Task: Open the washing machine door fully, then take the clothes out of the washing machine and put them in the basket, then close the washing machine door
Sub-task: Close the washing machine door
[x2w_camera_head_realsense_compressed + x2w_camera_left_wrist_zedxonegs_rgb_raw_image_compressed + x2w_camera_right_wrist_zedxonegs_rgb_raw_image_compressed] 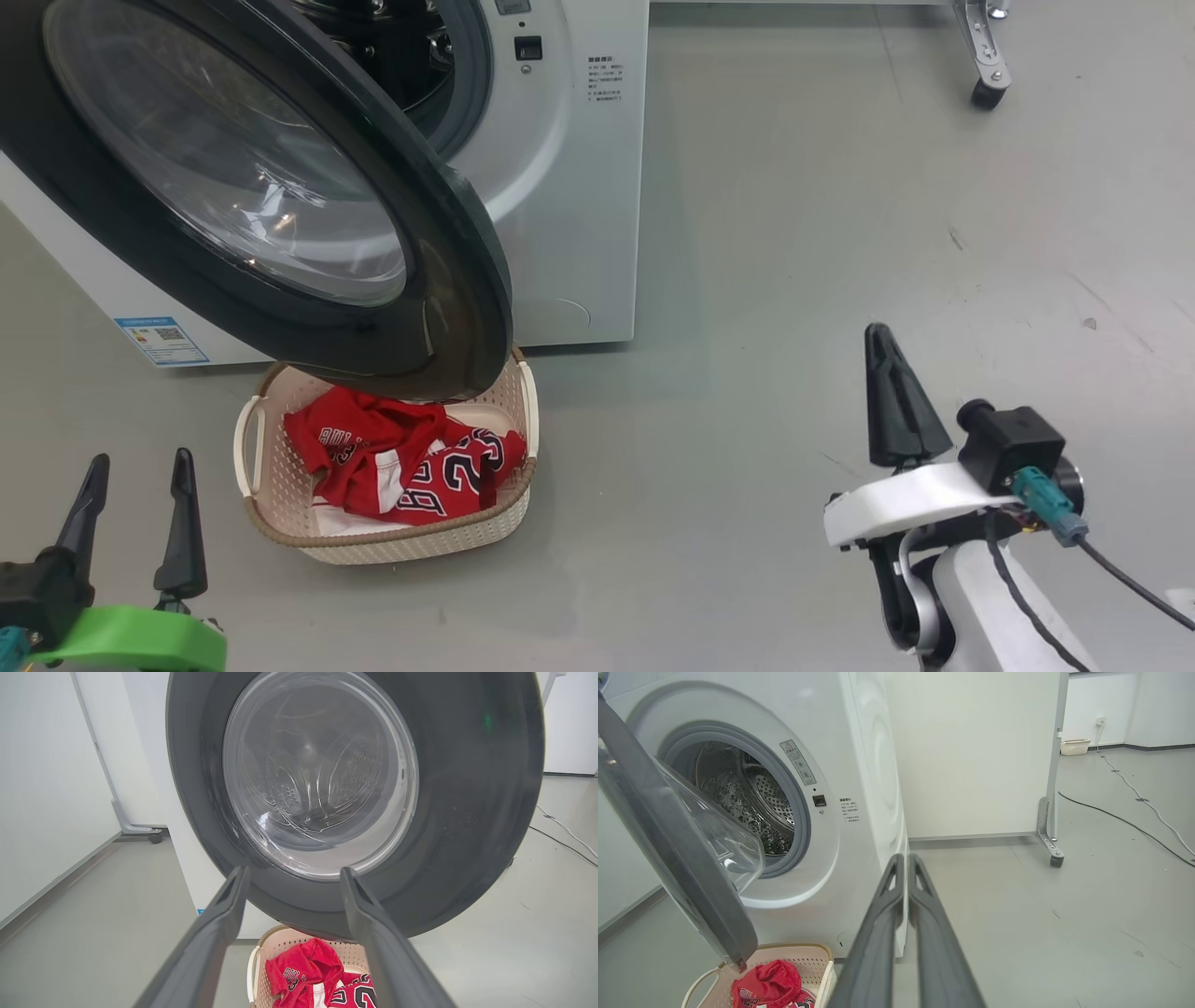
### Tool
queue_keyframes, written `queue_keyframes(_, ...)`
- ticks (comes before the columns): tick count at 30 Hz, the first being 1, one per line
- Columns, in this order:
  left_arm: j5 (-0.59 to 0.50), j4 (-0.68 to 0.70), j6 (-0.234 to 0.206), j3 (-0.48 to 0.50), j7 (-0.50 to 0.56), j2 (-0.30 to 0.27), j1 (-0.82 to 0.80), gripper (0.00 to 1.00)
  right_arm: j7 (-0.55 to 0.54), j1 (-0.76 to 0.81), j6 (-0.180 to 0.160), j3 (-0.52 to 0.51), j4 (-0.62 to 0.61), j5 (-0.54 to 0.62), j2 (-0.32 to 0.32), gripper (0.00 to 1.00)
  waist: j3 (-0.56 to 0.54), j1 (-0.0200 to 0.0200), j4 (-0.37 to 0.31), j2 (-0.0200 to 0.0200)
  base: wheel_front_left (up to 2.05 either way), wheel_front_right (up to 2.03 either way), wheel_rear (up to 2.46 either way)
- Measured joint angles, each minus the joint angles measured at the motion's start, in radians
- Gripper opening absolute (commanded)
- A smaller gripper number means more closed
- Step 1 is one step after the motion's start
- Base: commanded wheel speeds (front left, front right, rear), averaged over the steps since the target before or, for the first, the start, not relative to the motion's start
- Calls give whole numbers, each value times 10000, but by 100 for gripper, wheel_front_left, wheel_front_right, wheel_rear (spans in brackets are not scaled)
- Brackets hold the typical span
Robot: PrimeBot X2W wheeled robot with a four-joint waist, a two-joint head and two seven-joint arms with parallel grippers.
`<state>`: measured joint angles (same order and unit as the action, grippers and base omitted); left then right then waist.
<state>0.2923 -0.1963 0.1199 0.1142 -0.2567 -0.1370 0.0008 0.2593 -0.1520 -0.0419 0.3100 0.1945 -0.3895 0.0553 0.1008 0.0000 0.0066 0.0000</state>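
Clothes [401, 462] lie in the basket [411, 546], which sits on the floor just in front of the washing machine [569, 187], partly under the open washing machine door [271, 196]. What shows of the drum [752, 798] looks empty.

Step in hand, by my reading: closing the door.

Left claw [140, 457] is released, fingers spread, empty, pointed at the door's glass. Right claw [906, 858] is clenched on nothing, well off to the machine's right.

Next move calls for a claw set against the door's free edge, pushing it round to the drum hole until it latches and passing above the basket.
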Motion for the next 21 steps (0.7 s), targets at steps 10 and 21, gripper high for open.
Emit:
queue_keyframes(10,-125,-13,8,142,0,245,41,100,2,-531,527,-130,-2161,491,8,0,-46,0,48,0,0,0,0)
queue_keyframes(21,-297,-159,12,-326,0,454,35,100,6,-1329,1371,1440,-3340,1296,44,0,66,0,597,0,0,0,0)
